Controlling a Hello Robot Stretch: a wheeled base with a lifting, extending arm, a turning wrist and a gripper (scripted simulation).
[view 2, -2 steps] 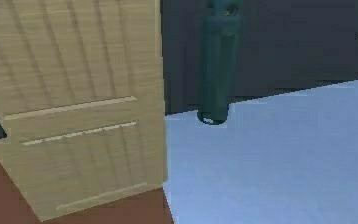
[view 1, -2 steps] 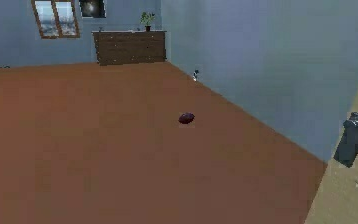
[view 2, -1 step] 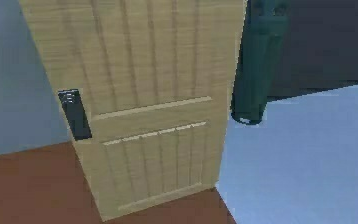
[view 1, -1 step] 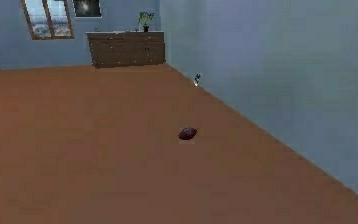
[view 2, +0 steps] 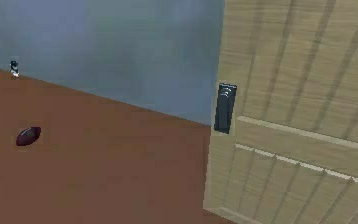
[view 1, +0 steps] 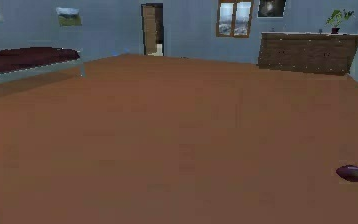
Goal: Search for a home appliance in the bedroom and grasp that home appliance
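Facing brown floor (view 1: 177,130) | bed (view 1: 32,62) far left, dresser (view 1: 309,52) far right | dark-red oval blob (view 1: 353,173) on floor near wooden door (view 2: 297,110) | appliance's place: cannot tell | gripper state, offsets from it: cannot tell

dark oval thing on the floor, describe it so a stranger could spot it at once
Find the wide wooden dresser with a potted plant on top, against the far wall at the forward view's right. Follow the brown floor toward the camera to that view's lower right edge. There lies the dark oval thing: small, reddish-brown, low and rounded, unlike the boxy furniture along the walls.
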